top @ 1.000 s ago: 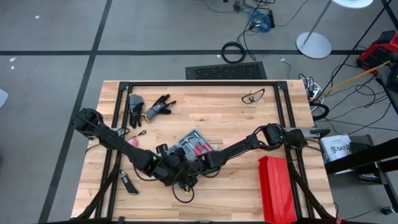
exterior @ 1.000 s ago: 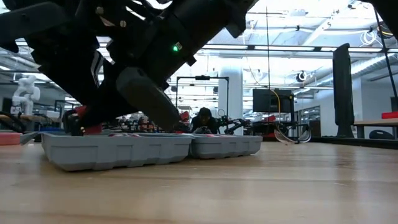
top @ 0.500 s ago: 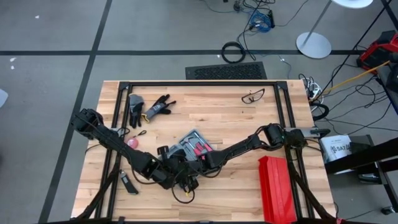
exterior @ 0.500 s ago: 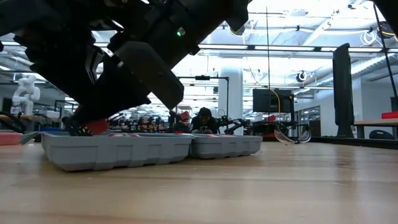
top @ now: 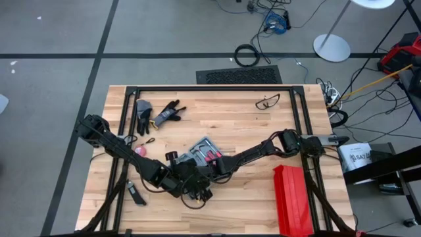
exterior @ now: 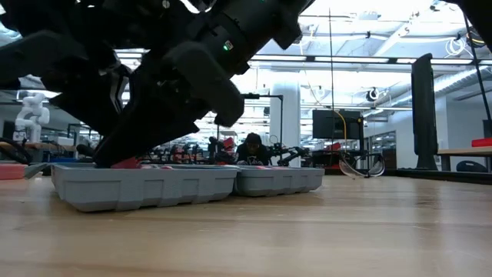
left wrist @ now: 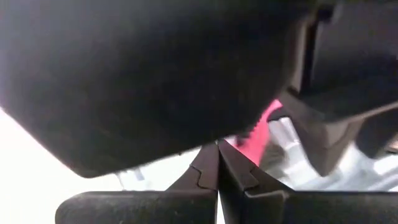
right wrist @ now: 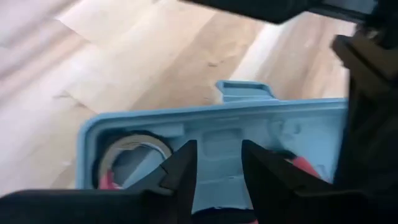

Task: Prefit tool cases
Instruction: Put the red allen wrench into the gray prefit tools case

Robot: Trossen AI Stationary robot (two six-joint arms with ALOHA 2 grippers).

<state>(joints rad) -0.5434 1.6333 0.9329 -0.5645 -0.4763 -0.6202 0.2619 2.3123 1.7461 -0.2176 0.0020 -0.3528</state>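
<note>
- Your right gripper [right wrist: 216, 163] stood with its two dark fingers parted by a clear gap, directly over the open case; nothing showed between them, and you held nothing with it.
- Your left gripper [left wrist: 218, 163] had its fingertips pressed together and empty, pointing toward the case interior, with a red-pink tool handle [left wrist: 260, 127] just beyond the tips.
- Seen from overhead, both arms met low over the front middle of the light wooden table [top: 243, 125], the left gripper [top: 197, 187] beside the right gripper [top: 212, 172].
- The flat blue-grey plastic tool case [top: 202, 153] lay opened out on the table near its centre, with red-handled tools in its grey moulded slots.
- From table height, the case [exterior: 192, 187] rested flat as two shallow halves side by side.
- Up close, the case [right wrist: 273, 134] showed a rounded corner, a small latch tab on its edge, and a pale ring-shaped item [right wrist: 130, 149] seated in one recess.
- Compared with a second earlier, your right gripper had gone from closed to partly open, and only the right wrist had shifted slightly toward the table's front; the case had not moved.
</note>
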